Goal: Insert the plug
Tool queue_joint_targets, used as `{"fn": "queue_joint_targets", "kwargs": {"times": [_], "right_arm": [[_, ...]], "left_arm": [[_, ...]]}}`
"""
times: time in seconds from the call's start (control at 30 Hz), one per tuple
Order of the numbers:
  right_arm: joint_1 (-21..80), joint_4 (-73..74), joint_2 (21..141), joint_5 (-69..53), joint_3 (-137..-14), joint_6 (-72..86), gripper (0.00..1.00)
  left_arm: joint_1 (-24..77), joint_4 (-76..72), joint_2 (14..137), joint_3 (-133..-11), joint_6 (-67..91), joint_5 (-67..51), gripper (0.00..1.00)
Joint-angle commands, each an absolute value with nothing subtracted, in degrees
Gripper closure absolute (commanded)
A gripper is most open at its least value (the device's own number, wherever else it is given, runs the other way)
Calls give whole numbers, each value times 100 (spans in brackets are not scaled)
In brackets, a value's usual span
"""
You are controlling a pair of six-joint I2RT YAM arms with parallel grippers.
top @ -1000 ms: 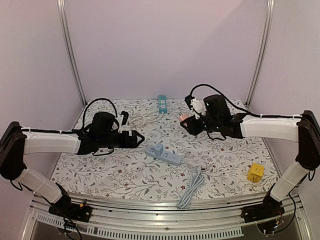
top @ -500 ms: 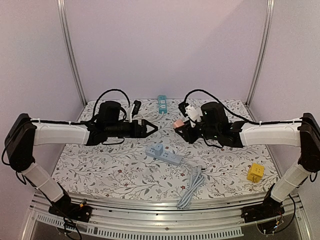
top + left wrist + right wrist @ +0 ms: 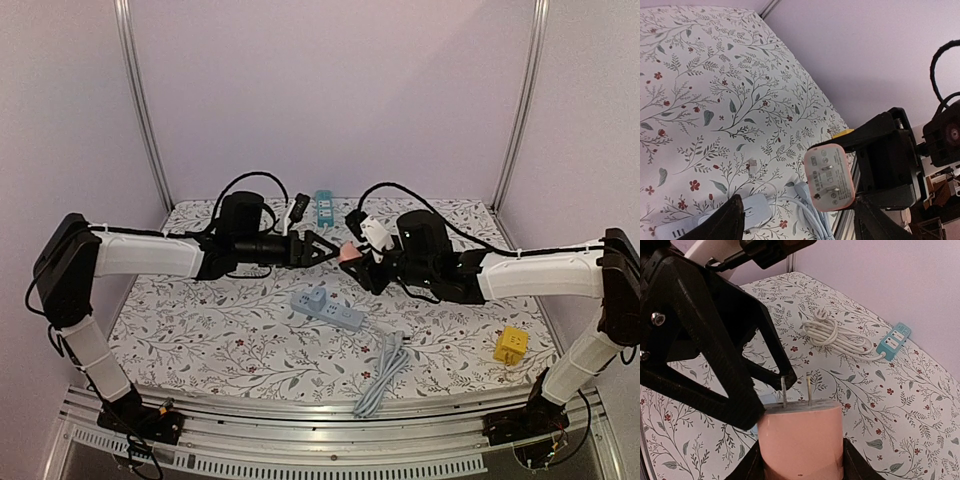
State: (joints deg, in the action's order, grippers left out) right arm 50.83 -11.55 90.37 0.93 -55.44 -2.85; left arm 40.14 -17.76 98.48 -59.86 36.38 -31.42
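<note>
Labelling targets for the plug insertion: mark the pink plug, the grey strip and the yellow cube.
pink plug [image 3: 830, 182], left wrist view, on its pronged face.
grey strip [image 3: 340, 316], top external view, on its upper face.
yellow cube [image 3: 512, 345], top external view, on its top face.

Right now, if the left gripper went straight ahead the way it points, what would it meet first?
The pink plug, held in the right gripper with its prongs facing the left gripper. The open fingers frame it, though the gap between them is hard to judge.
</note>
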Motion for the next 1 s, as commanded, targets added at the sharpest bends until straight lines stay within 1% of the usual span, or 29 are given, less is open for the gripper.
{"fn": "queue_joint_targets", "kwargs": {"times": [0.0,0.17,0.2,0.3,0.4,0.47,0.53,0.67,0.77,0.9,0.97], "right_arm": [[5201,-1314,9056,229,-5605,-433,80],[5256,-1318,9129,343,-5651,-489,80],[5265,-1318,9138,365,-5657,-498,80],[5313,-1325,9166,390,-5669,-516,80],[5367,-1402,9163,432,-5661,-551,80],[5370,-1493,9173,546,-5674,-553,80],[5370,-1621,9197,739,-5677,-509,79],[5370,-1660,9244,883,-5712,-338,60],[5369,-1714,9255,960,-5676,-251,33],[5369,-1749,9294,1183,-5661,-90,12],[5370,-1756,9335,1506,-5677,-16,5]], "left_arm": [[4145,-1854,10066,-6192,3682,-3470,27],[4197,-1901,10176,-6273,3717,-3601,33],[4201,-1899,10184,-6275,3727,-3603,37],[4201,-1938,10215,-6299,3729,-3673,55],[4201,-2128,10364,-6362,3852,-3952,83],[4194,-2247,10455,-6389,3954,-4073,98],[4192,-2316,10437,-6358,4003,-4075,100],[4139,-2354,10212,-6210,3950,-3989,100],[4024,-2540,9939,-5955,3956,-3913,100],[3827,-2834,9637,-5603,3979,-3909,100],[3754,-2932,9568,-5483,3965,-3918,100]]}}
